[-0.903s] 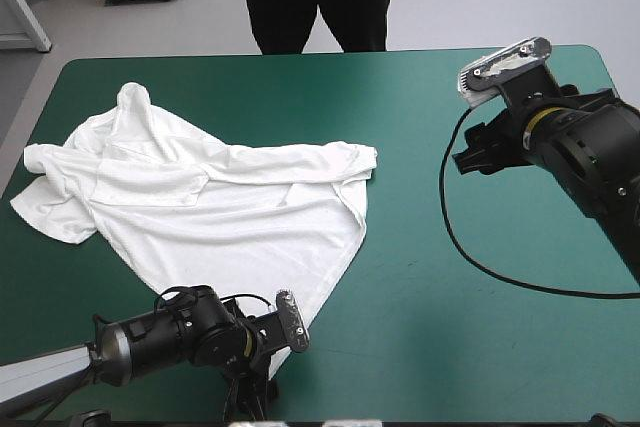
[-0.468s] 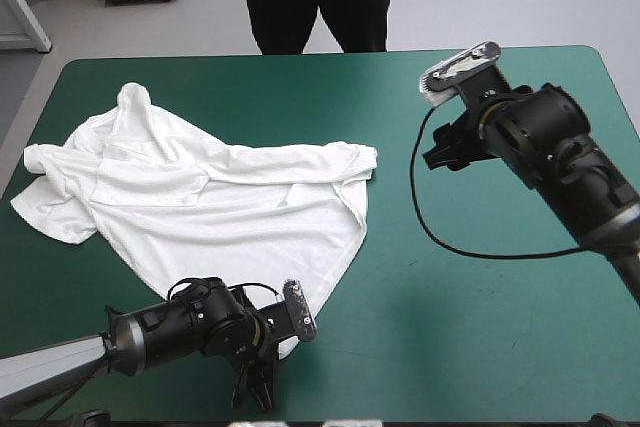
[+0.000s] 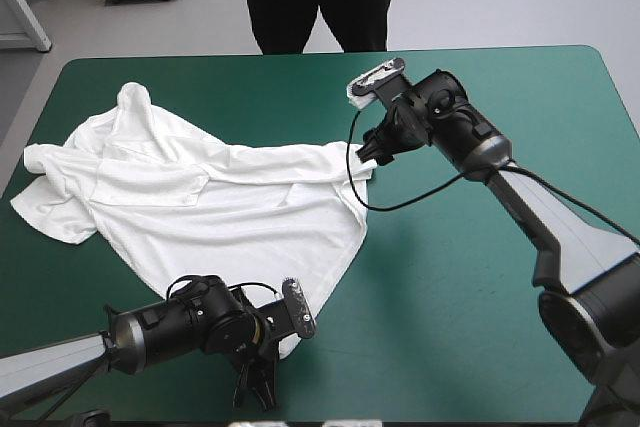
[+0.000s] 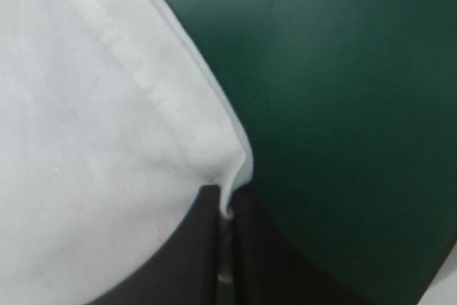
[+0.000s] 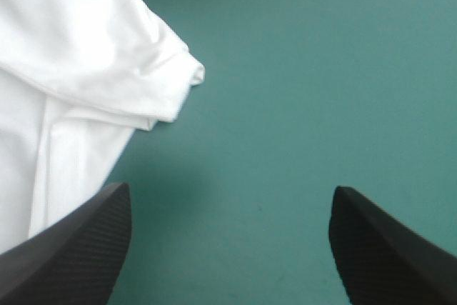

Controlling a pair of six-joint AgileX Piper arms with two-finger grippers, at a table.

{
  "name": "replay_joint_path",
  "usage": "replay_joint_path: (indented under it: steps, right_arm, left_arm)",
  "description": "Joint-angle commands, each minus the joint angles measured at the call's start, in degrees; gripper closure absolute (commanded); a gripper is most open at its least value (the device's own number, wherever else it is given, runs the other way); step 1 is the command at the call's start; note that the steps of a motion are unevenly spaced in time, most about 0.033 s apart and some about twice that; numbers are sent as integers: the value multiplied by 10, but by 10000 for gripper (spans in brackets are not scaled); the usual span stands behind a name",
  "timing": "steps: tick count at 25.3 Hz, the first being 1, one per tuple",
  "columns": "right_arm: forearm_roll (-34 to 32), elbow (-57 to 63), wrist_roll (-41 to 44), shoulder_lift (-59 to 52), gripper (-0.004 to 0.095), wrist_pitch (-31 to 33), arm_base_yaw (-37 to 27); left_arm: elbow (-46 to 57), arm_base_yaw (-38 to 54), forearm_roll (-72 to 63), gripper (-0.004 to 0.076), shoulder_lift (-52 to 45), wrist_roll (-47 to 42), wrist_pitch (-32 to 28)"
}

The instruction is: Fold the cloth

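Black-fingered, the left gripper is pinched tight on the near hem corner of the T-shirt. The right gripper is spread wide and holds nothing, well above the far hem corner. The teal-green cover is smooth. The T-shirt lies rumpled on the table's left half, long axis left-right, hem toward the middle.

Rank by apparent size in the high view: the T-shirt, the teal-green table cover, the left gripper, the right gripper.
1. The teal-green table cover, filling most of the view.
2. The T-shirt, across its left half.
3. The left gripper, nearer the camera.
4. The right gripper.
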Motion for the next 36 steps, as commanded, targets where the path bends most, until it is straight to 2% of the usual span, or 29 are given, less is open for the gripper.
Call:
replay_joint_path:
  steps: [1, 7, 14, 22, 24, 26, 28, 29, 31, 32, 36]
  right_arm:
    - [33, -55, -15, 19, 192, -34, -21]
    - [133, -82, -56, 80, 192, -52, -54]
    - [176, -83, -83, 145, 192, -79, -70]
    - [225, -138, -99, 211, 218, -93, -74]
    - [236, -151, -100, 224, 270, -91, -74]
    - [251, -149, -109, 234, 385, -87, -74]
    - [256, -148, -110, 244, 577, -65, -74]
    - [262, -148, -110, 247, 729, -59, -74]
    - [266, -149, -110, 246, 920, -59, -74]
    - [266, -149, -109, 242, 922, -59, -74]
    - [273, -151, -108, 195, 925, -33, -95]
  left_arm:
    - [10, -9, -112, 733, 19, -9, -1]
    - [10, -9, -114, 733, 19, -9, 7]
    - [10, -9, -114, 733, 19, -10, 4]
    - [10, -9, -114, 733, 19, -24, 0]
    - [10, -9, -114, 733, 19, -27, -2]
    - [10, -9, -114, 733, 19, -35, -3]
    - [10, -9, -114, 733, 19, -36, -4]
    - [10, -9, -114, 733, 19, -36, -12]
    - [10, -9, -97, 733, 18, -41, -23]
    - [5, -9, -81, 733, 14, -55, -22]
    - [-82, -9, 31, 733, -40, -142, 74]
